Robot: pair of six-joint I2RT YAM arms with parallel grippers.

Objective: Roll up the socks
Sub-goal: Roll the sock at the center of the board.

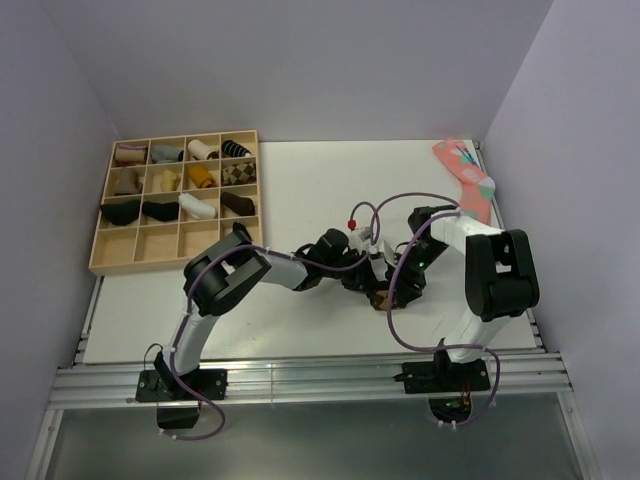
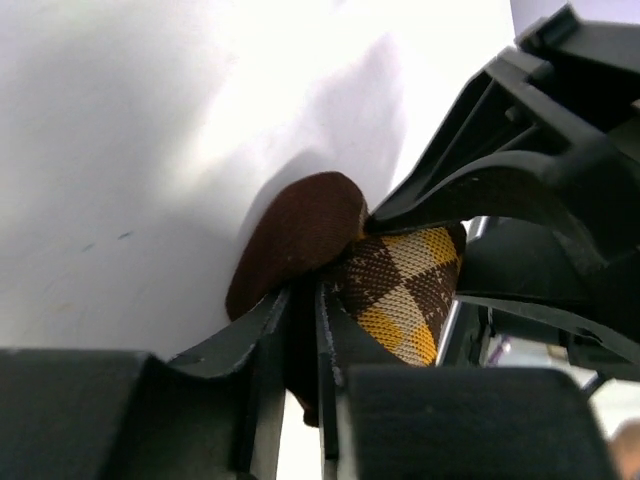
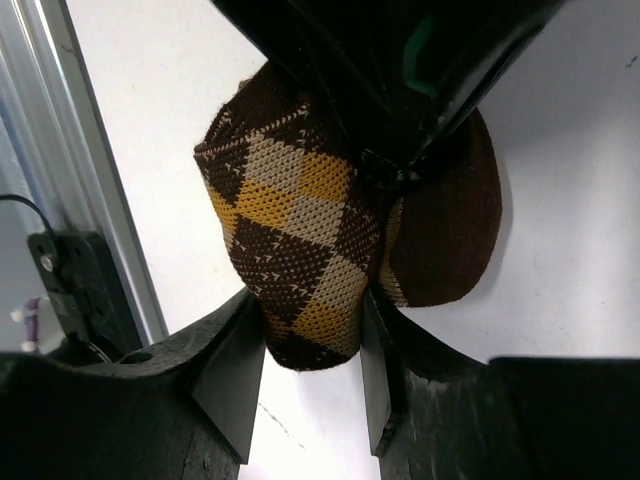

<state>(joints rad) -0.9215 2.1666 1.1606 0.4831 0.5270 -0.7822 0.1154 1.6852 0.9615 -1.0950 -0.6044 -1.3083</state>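
The left claw [image 2: 303, 300] has its two fingers almost together, with only a narrow slit between them, and a thin fold of dark brown knit sits inside this slit, so it is pinching the socks [image 3: 290, 230]. The right claw [image 3: 312, 320] stands wider: its two fingers are on both sides of the bundle, each pad touches the argyle knit, and the lower end of the bundle is held between them. In the right wrist view the left claw comes down from the top and meets the socks at the line where the diamond-patterned part and the plain brown part join. The diamonds are orange-yellow and tan on dark brown, and the plain brown part bulges out as a round lobe beside them. The socks are bunched into a short thick shape, not flat; how tightly they are rolled I cannot tell. They lie on the white surface [image 1: 330, 180], near its front edge and a little to the right of the middle, just where the two claws meet. A pink sock [image 1: 465, 175] lies at the far right corner, well apart. At the far left stands a wooden tray [image 1: 105, 255] with compartments; several hold rolled socks of other colours, and its front row shows only bare wood
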